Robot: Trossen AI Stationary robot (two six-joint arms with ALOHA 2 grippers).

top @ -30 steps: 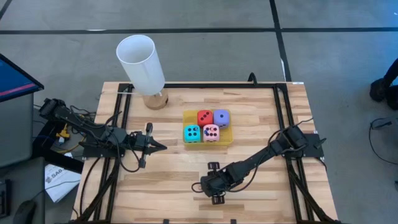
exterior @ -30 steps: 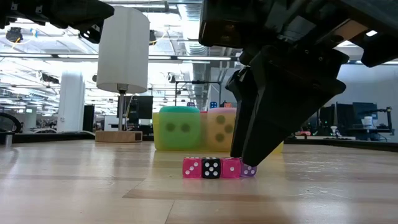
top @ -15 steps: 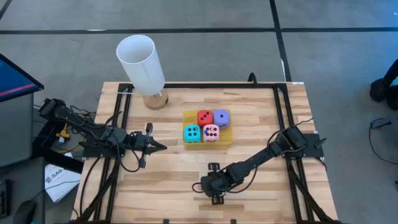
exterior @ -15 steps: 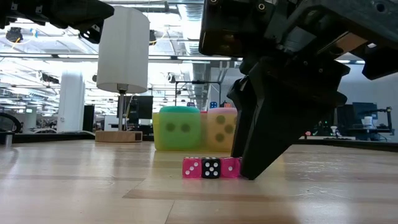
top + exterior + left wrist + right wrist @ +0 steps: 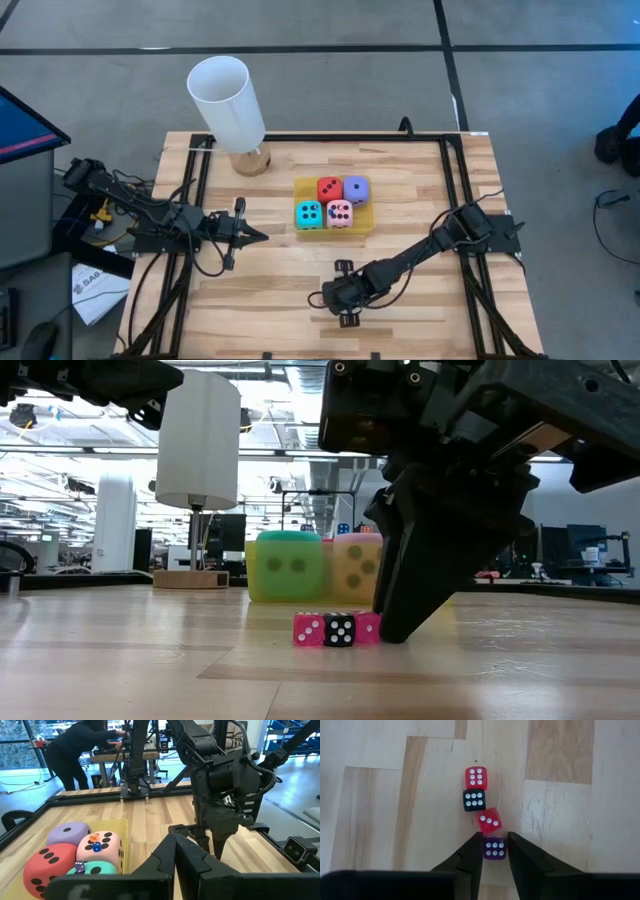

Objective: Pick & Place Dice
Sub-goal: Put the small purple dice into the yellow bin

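Field notes, first person, past tense.

My right tool (image 5: 494,851) was down at the near middle of the table (image 5: 420,300), its fingers narrow around a tiny purple die (image 5: 494,847). That die sat at the end of a short row of tiny dice; whether the fingers actually pressed it or only flanked it, I could not tell. Next in the row lay a tiny red die (image 5: 489,820), turned slightly askew, then a tiny black die (image 5: 474,799) and another tiny red die (image 5: 476,777), the last two showing six white pips each.

In the low view my right tool hid the purple die.

My left tool (image 5: 262,236) was shut and empty, waiting at the left of the table and pointing toward the yellow tray (image 5: 358,228).

The four large soft dice sat together in that tray, well apart from my right tool: red die (image 5: 328,189) and purple die (image 5: 355,188) in the far row, cyan die (image 5: 308,213) and pink die (image 5: 339,213) in the near row.

A white cylinder (image 5: 228,102) on a wooden base (image 5: 251,163) stood at the far left corner.

In the left wrist view a person (image 5: 80,745) bent over a bench in the room beyond.
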